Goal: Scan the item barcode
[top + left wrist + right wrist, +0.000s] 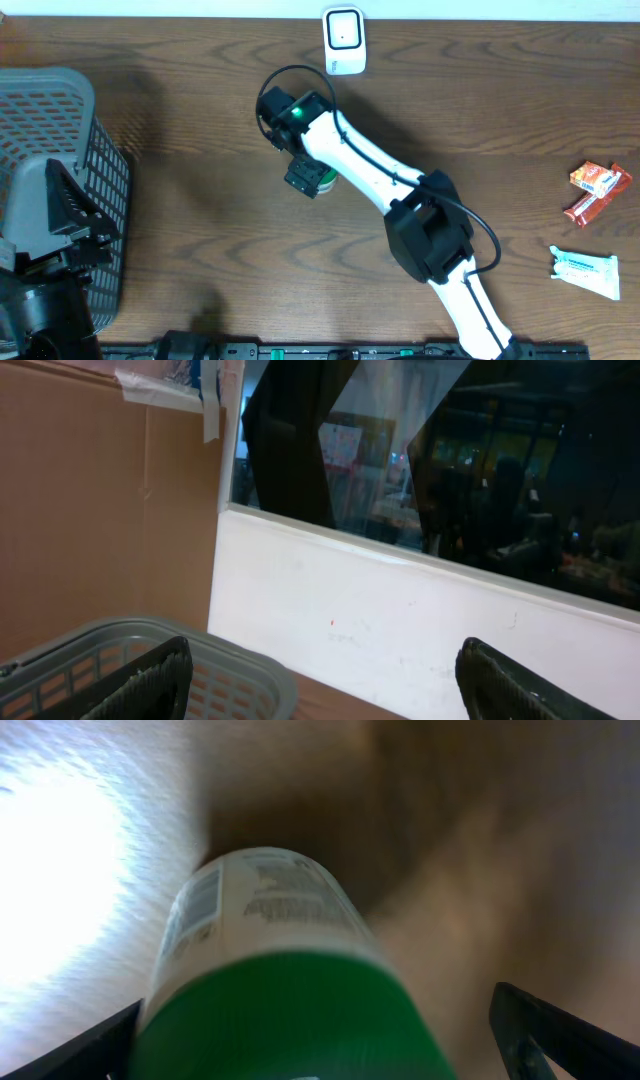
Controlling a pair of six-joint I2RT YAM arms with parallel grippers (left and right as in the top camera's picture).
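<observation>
Right gripper (pixel 320 1030) spread wide around the green-capped bottle (pixel 262 910), on the table near the scanner (pixel 343 40). Left gripper (pixel 320 675) wide, empty. Mid-scan, I reckon: next, regrip and turn the barcode scanner-ward.

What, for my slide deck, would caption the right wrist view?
Right gripper open wide astride a green-capped white bottle, blurred wooden table beyond.

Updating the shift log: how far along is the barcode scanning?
Done: cannot tell if anything is scanned. In hand: the green-capped bottle sits on the table in front of the scanner, the right gripper open around it, not gripping. Still to do: the snack packets and white pouch wait at the table's right edge; the left gripper hovers open over the basket.
</observation>
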